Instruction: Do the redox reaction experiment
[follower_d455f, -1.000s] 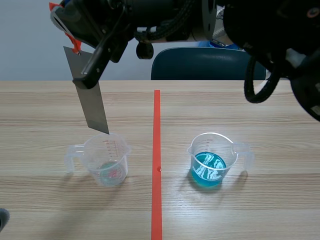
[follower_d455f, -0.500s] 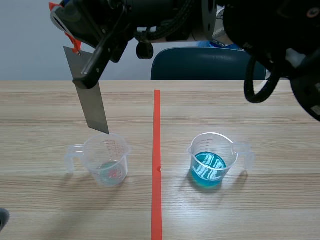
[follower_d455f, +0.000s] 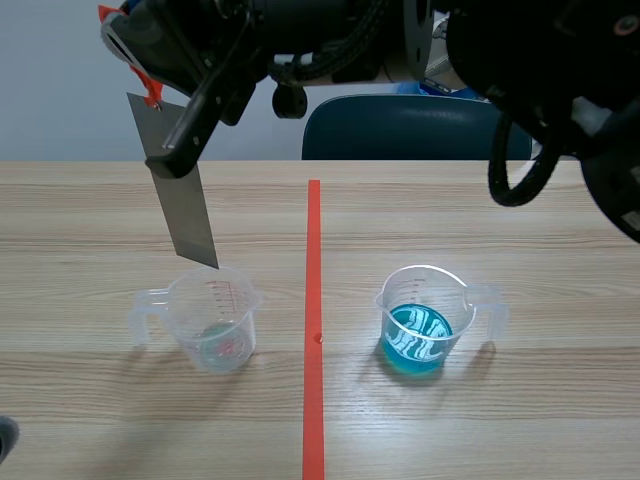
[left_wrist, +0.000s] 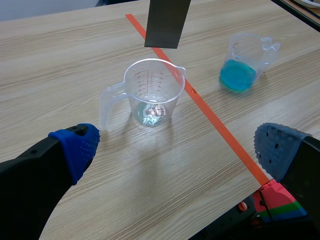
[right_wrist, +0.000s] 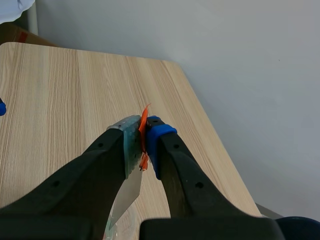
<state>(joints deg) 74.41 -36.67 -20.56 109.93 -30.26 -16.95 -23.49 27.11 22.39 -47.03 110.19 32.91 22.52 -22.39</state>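
Right gripper (follower_d455f: 176, 150) is clamping a flat grey metal strip (follower_d455f: 183, 205) by an orange tie at its upper end, high over the left half of the pale wooden table (follower_d455f: 520, 230); the strip is hanging tilted, its lower corner just above the back rim of a clear plastic measuring cup (follower_d455f: 214, 322) holding only a trace of liquid. A second clear measuring cup holding blue liquid (follower_d455f: 425, 328) is standing well apart, across the orange-red tape line (follower_d455f: 313, 300). Left gripper (left_wrist: 176, 144) is sitting low, fingers spread wide, holding nothing.

Step in hand, as judged: lowering the strip into a cup. To do it well:
- bringing the strip nearer upright before descent
- centring it over the mouth, so the corner is not catching the rim and tipping the light cup
- descending slowly
- keeping the pinch firm, since only the tie is being held

The free left gripper is lying near the cup's handle side and could be steadying it.

Views: the right wrist view is showing the grip itself, the orange tie pressed between the pads with the strip hanging below; part of a clear cup is showing there. The left wrist view is showing the strip's end hanging clear above the cup, a gap the scene view is hiding; it is also showing something pale and pinkish at the cup's bottom, and I cannot tell what.
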